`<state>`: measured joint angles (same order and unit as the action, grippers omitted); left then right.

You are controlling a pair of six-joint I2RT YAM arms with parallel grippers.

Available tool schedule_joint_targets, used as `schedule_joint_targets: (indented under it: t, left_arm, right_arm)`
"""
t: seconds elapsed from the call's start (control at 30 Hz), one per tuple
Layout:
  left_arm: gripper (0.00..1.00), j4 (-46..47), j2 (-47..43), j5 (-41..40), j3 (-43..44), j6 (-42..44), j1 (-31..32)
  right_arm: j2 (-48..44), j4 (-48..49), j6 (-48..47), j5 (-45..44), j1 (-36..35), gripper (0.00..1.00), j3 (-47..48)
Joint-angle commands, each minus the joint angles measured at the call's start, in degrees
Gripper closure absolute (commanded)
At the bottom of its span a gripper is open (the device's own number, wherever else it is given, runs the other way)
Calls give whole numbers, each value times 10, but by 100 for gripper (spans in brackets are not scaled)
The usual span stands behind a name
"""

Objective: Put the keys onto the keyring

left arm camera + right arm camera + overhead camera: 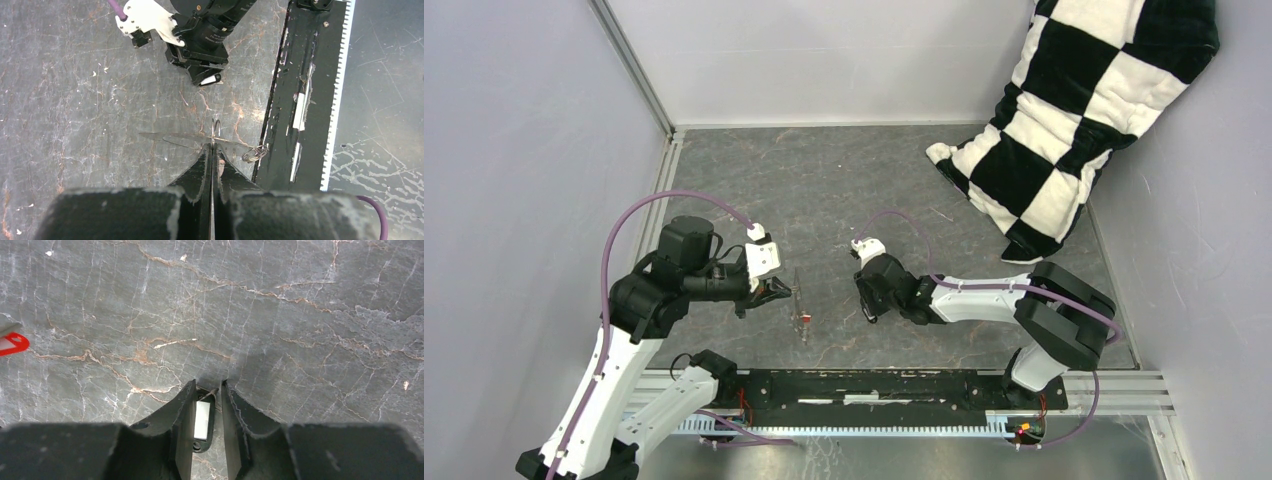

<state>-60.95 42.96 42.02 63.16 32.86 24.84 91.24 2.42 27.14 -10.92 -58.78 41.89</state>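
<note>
The left end effector (212, 150) clamps the keyring (799, 295) on edge above the worktop (844, 180), apparently steadying it for threading, while the facing right end effector (206, 387) closes on the black key (202, 420); the red key (12, 344) hangs on the ring.

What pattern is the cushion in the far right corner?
The cushion has black-and-white checks, best seen in the top external view.

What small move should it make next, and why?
Probably the right fingers should close on the black key. They are still open around the black key, while the left fingers are shut on the ring, holding it on edge. Bare table separates the two, so the key cannot be threaded yet.
</note>
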Motion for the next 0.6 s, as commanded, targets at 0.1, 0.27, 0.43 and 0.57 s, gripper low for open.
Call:
schedule_joint_targets:
  t: [0.1,0.27,0.43,0.57]
  left_arm:
    - [98,10,-6,-4,24,24,-1]
    - [98,5,-6,1,23,25,-1]
    - [98,5,-12,3,24,21,-1]
    - [98,5,-13,3,25,20,-1]
  right_arm:
    - [-8,41,-2,-20,-1,74,-6]
    - [-18,60,-8,-11,5,85,-22]
    - [-32,66,-2,-2,24,100,-47]
    - [-36,59,-16,0,28,100,-43]
